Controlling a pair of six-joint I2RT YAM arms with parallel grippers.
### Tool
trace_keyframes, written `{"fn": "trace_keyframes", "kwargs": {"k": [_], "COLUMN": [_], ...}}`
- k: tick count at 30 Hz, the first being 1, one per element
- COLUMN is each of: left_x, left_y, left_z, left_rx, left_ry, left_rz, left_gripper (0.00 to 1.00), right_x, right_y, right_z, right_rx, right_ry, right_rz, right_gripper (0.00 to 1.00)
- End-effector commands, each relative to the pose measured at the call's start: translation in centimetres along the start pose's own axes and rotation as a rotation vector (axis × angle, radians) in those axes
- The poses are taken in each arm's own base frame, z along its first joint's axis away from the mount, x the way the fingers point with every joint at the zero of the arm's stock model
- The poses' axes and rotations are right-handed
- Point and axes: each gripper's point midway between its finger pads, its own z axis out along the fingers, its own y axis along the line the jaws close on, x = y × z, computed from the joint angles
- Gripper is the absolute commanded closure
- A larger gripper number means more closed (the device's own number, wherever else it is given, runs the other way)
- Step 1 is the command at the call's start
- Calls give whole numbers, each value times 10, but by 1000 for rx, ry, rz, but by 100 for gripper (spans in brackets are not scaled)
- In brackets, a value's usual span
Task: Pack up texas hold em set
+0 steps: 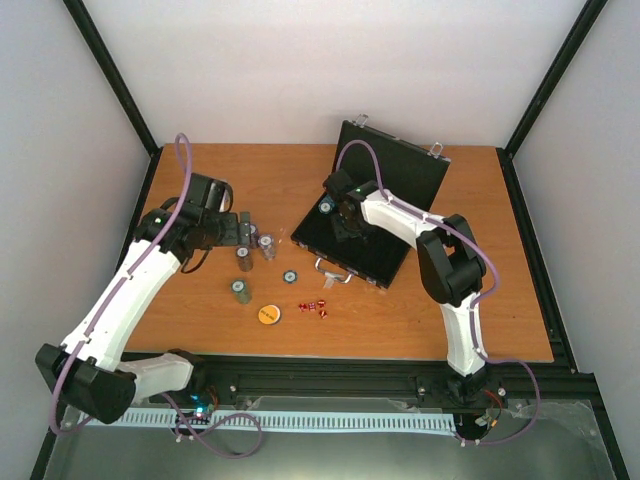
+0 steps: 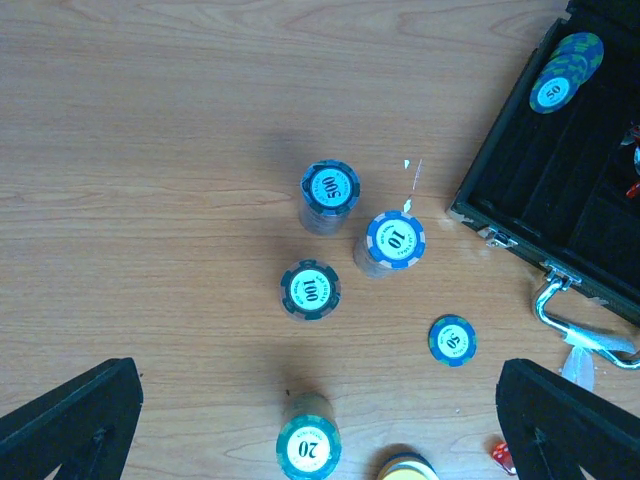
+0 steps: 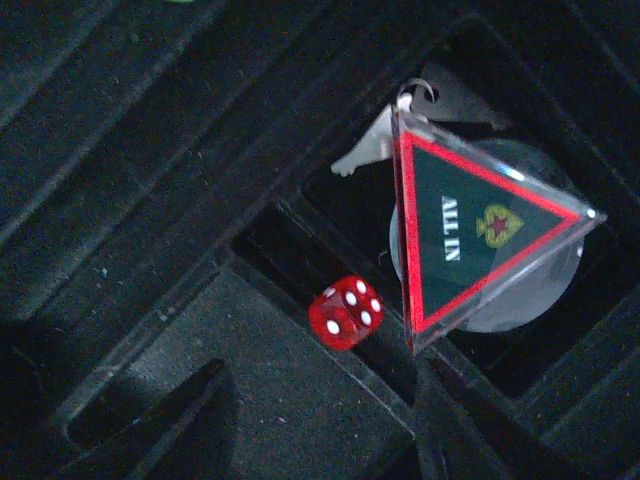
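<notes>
Currently, the right arm (image 1: 455,270) reaches into the open case (image 1: 400,170), its claw (image 3: 320,385) parted and empty. The triangle (image 3: 470,240) lies in a compartment at the claw's 1 o'clock, with a die (image 3: 345,312) beside it. The left claw (image 2: 318,375) hangs spread wide above chip stacks (image 2: 310,290) on the table (image 2: 150,150).

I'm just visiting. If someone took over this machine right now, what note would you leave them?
Left end effector: wide open, empty, above the chip stacks on the table.
Right end effector: open, empty, inside the open case.
Done: all-in triangle, one red die and the 50 chips lie in the case.
To do: chip stacks, orange disc, loose dice, then shutting the case.
</notes>
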Motion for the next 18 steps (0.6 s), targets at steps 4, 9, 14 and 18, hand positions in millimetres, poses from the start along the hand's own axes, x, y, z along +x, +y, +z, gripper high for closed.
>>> {"fn": "trace_keyframes", "kwargs": {"k": [4, 9, 14, 18], "left_x": [-11, -13, -11, -10], "left_y": [-7, -7, -5, -3], "left_z": [6, 7, 7, 6], "left_rx": [15, 10, 1, -6], "left_ry": [-10, -8, -5, -9], "left_rz": [-17, -14, -11, -14], "left_gripper": [0, 0, 0, 0], "right_x": [7, -1, -10, -15], "right_y": [-3, 0, 8, 17], "right_z": [5, 13, 19, 19], "right_rx": [14, -30, -89, -133], "right_ry": [22, 18, 16, 3], "right_rz": [-15, 8, 15, 15], "right_gripper": [37, 35, 35, 35]}}
